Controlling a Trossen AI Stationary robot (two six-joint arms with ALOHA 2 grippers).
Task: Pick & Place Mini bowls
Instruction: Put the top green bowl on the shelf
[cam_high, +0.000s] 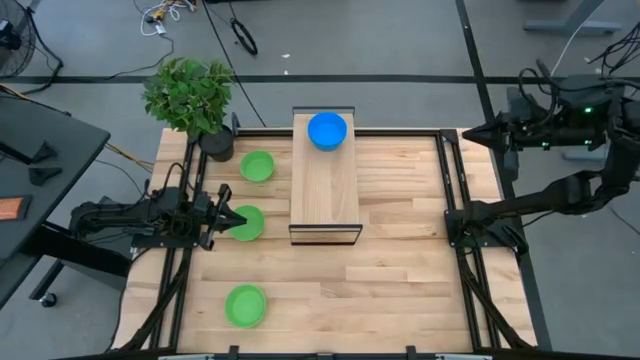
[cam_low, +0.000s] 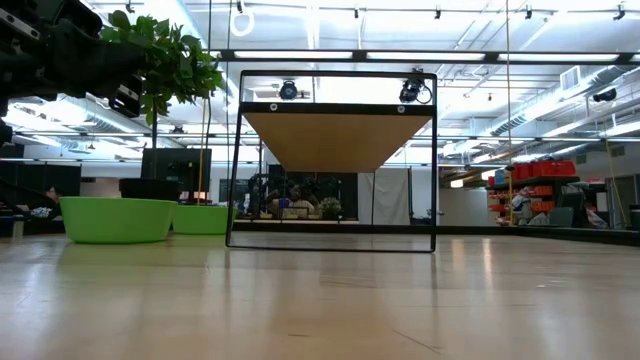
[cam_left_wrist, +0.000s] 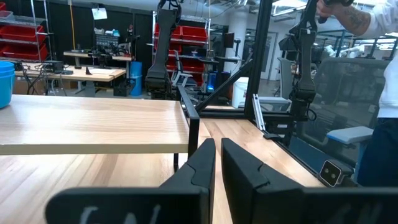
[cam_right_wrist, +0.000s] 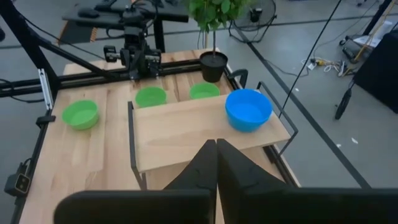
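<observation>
A blue mini bowl sits on the far end of a raised wooden shelf in the middle of the table. Three green mini bowls rest on the tabletop at the left: one by the plant pot, one in the middle and one near the front edge. My left gripper lies level at the left, shut, its tips over the middle green bowl's left rim. My right gripper is raised at the far right, shut and empty, pointing toward the shelf.
A leafy plant in a dark pot stands at the far left corner, next to the far green bowl. The shelf's black metal frame stands on thin legs. A person's arm shows beyond the table's front edge.
</observation>
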